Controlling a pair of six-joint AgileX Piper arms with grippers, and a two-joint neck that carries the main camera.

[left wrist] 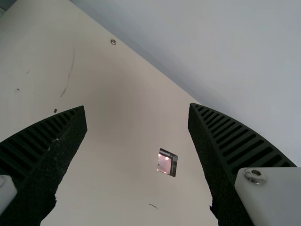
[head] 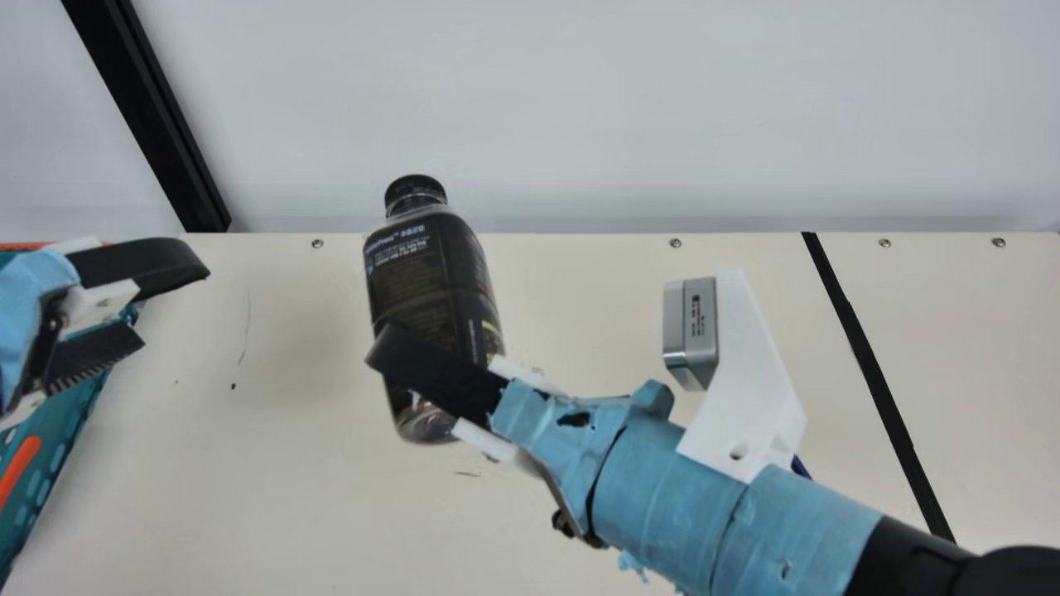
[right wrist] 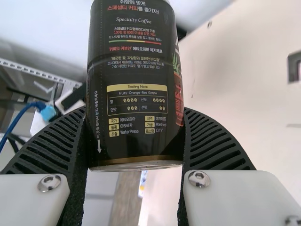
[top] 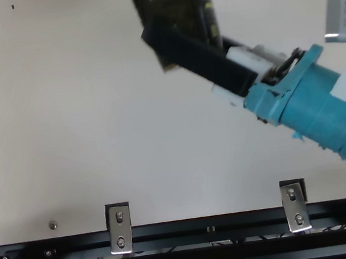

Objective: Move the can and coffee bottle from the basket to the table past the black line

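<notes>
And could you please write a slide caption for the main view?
The right gripper holds a dark coffee bottle above the table, short of the black line.

You're most likely in a robotics lab: your cream desk [head: 290,513] has screws [head: 675,242] along its far edge and a black line [head: 878,372] across it, with plain pale panels [head: 580,99] and a black post [head: 137,99] behind. In the top view you see black rails [top: 205,225] and metal brackets [top: 119,229] at its edge, while the right wrist view shows you a blue cable [right wrist: 23,115] and a perforated strip [right wrist: 37,69].
</notes>
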